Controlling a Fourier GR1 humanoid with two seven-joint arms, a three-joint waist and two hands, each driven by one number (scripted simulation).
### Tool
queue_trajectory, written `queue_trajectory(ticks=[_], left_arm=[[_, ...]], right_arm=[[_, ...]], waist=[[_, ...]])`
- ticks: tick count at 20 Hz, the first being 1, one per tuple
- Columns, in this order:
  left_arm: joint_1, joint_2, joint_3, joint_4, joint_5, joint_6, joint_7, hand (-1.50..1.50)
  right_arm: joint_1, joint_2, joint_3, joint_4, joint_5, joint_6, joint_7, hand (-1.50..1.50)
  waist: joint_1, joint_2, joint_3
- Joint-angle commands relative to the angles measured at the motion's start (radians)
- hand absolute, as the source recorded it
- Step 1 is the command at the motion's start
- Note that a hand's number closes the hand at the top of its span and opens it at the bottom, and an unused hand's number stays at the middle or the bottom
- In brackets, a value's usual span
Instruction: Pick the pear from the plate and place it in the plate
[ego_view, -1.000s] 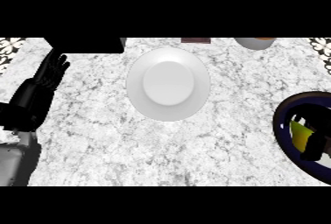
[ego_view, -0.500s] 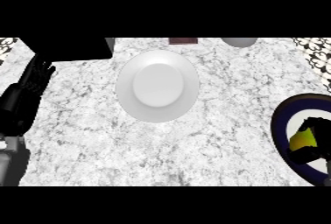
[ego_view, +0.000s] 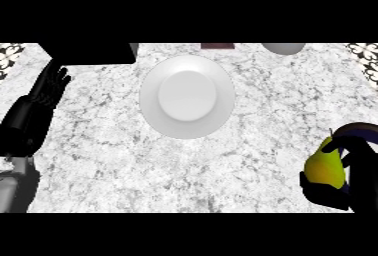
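A yellow-green pear shows at the right edge of the head view, with my right hand curled round it. Behind it only a sliver of the dark blue plate is visible, mostly hidden by the hand. An empty white plate lies on the marble counter at centre top, well left of the pear. My left hand rests open at the left edge, fingers pointing up.
A black block sits at the counter's far left edge, just above the left hand. A grey round object and a dark brown item peek in at the top edge.
The right hand has closed on the pear and lifted it off the dark blue plate. The dark plate is now nearly out of sight.
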Motion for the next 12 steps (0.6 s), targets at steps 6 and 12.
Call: queue_trajectory(ticks=[6, 12], left_arm=[[-0.046, -0.039, -0.045, -0.019, -0.03, 0.003, 0.029, 0.0], [-0.052, -0.043, -0.002, 0.062, -0.013, -0.034, -0.027, 0.0]], right_arm=[[-0.242, 0.246, 0.239, -0.156, 0.182, 0.046, 0.154, 1.5], [-0.54, 0.429, 0.189, 0.131, 0.187, 0.1, 0.143, 1.5]], waist=[[0.04, 0.011, 0.002], [0.047, 0.015, 0.002]])
